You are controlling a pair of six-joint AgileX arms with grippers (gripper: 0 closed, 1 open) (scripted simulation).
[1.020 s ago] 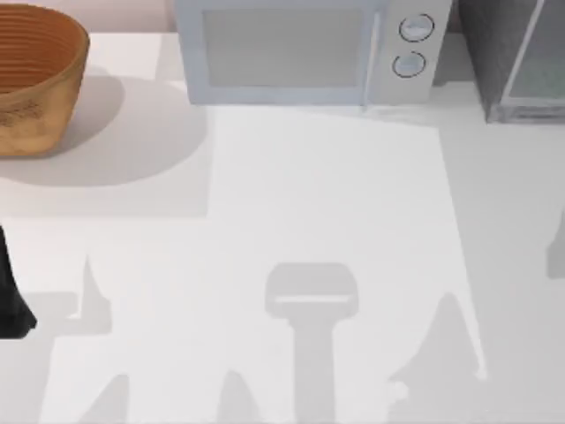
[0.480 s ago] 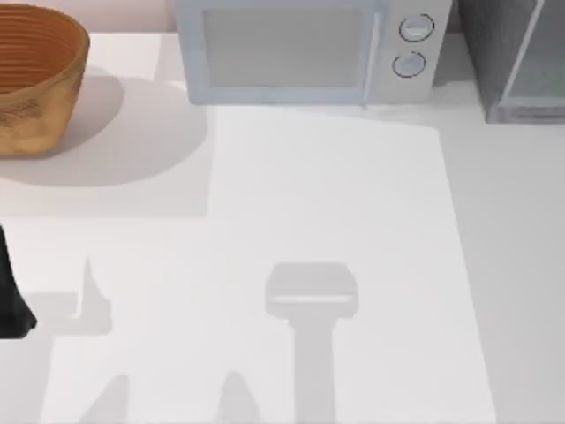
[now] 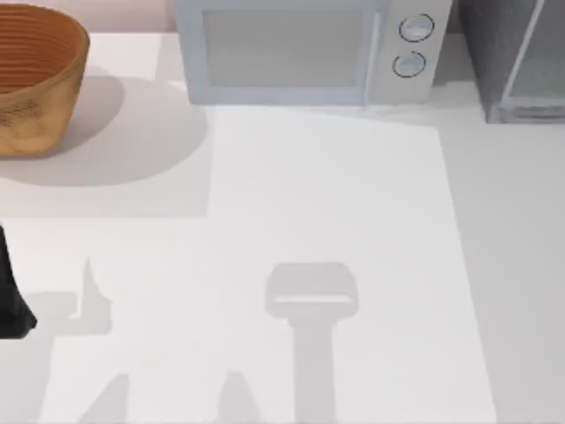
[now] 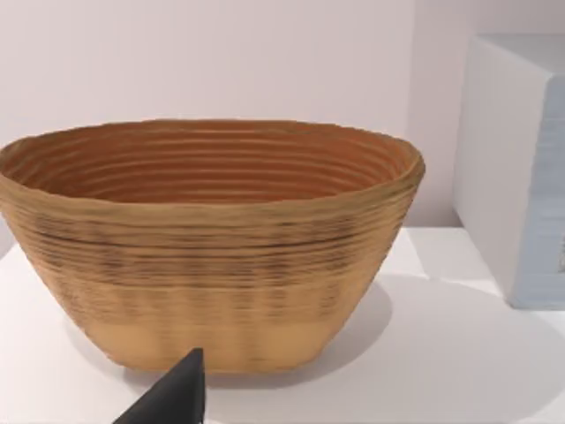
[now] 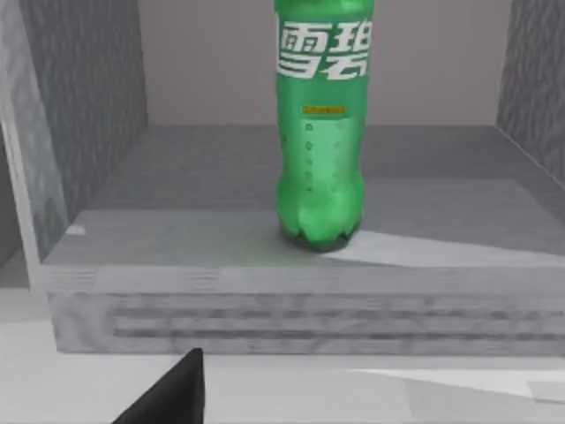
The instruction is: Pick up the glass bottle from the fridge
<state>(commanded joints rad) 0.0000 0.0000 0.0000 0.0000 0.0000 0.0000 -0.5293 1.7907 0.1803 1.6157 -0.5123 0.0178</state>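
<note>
The bottle (image 5: 320,132) stands upright on the fridge (image 5: 265,265) floor, door open. Your right gripper (image 5: 172,397) sits just outside; I cannot tell its finger state. You could clip the fridge sill and topple the bottle. White table (image 3: 353,221), pale wall behind

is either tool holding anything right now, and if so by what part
Nothing is held. The glass bottle stands upright on the floor of the fridge, untouched, with the right tool apart from it in front. The left tool faces the basket, holding nothing.
</note>
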